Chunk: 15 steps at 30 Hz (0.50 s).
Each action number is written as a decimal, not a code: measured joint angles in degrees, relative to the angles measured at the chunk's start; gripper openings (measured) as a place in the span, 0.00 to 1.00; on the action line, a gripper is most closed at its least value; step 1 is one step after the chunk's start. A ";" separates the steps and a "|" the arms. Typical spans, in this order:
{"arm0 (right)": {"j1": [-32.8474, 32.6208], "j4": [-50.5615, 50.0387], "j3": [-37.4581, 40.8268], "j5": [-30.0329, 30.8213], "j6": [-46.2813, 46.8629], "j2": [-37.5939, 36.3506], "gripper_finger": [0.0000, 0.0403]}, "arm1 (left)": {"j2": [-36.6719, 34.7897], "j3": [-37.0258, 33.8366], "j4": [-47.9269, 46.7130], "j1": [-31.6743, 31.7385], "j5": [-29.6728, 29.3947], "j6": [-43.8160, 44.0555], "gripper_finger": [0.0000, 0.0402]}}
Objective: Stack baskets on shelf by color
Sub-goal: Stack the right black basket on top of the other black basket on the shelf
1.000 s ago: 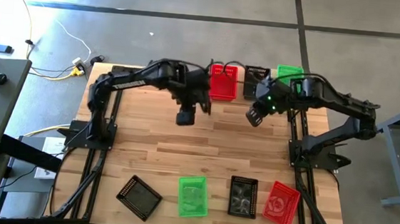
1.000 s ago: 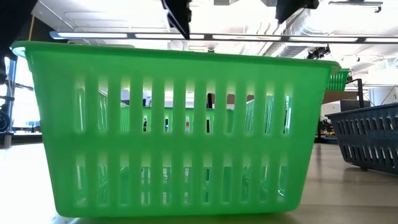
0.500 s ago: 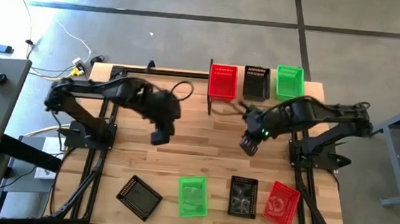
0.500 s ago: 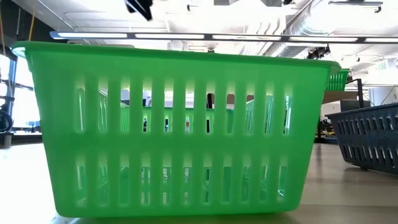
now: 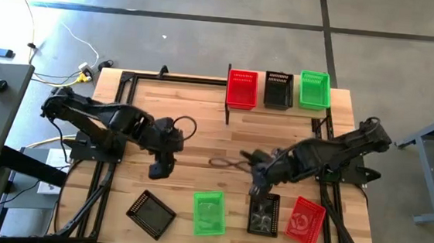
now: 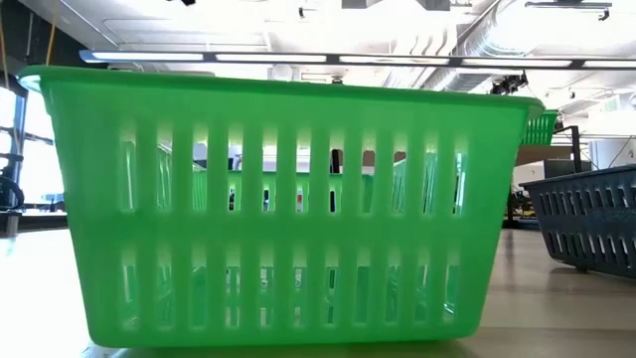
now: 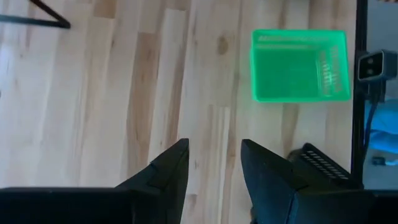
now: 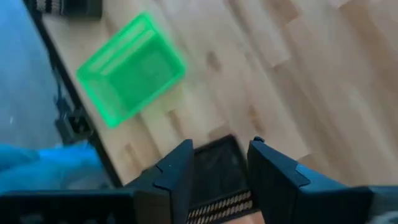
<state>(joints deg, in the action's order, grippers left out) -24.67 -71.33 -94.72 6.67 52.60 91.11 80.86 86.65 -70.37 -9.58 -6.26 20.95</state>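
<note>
On the shelf [image 5: 259, 103] at the table's far edge stand a red basket [image 5: 241, 88], a black basket [image 5: 278, 89] and a green basket [image 5: 314, 89]. Along the near edge lie a tilted black basket [image 5: 151, 212], a green basket [image 5: 209, 212], a black basket [image 5: 263, 213] and a red basket [image 5: 305, 220]. My left gripper [image 5: 159, 167] is open and empty over bare table, left of the middle; its wrist view [image 7: 214, 168] shows the green basket [image 7: 298, 65] ahead. My right gripper [image 5: 258, 188] is open above the near black basket's far end [image 8: 214, 165].
The low view is filled by the near green basket's wall [image 6: 278, 209], with a black basket [image 6: 586, 224] to its right. The shelf's black frame [image 5: 227, 107] stands at the far middle. Bare wood lies across the table's middle [image 5: 215, 145].
Both grippers have left the shelf and come toward the table's near edge and down. My left gripper has gone near and left, over bare table. My right gripper has gone near, over the near black basket. The three baskets on the shelf now show uncovered.
</note>
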 joint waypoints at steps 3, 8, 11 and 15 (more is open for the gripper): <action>-2.30 0.82 0.00 -3.03 -0.03 2.30 0.37 | 0.02 0.00 0.03 -2.49 -3.03 1.00 0.34; -6.58 2.44 0.00 -4.20 -0.52 6.24 0.38 | 0.02 0.00 0.02 -5.35 -5.85 2.98 0.34; -8.95 3.64 0.00 -4.80 -1.55 8.33 0.38 | 0.02 0.00 0.00 -6.72 -5.95 4.14 0.34; -11.91 5.95 0.00 -6.17 -1.64 10.92 0.38 | 0.02 0.00 0.01 -8.14 -5.93 4.42 0.34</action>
<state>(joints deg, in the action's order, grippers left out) -36.58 -65.38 -94.72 0.51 50.96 102.04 80.88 86.65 -70.36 -17.71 -12.19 25.36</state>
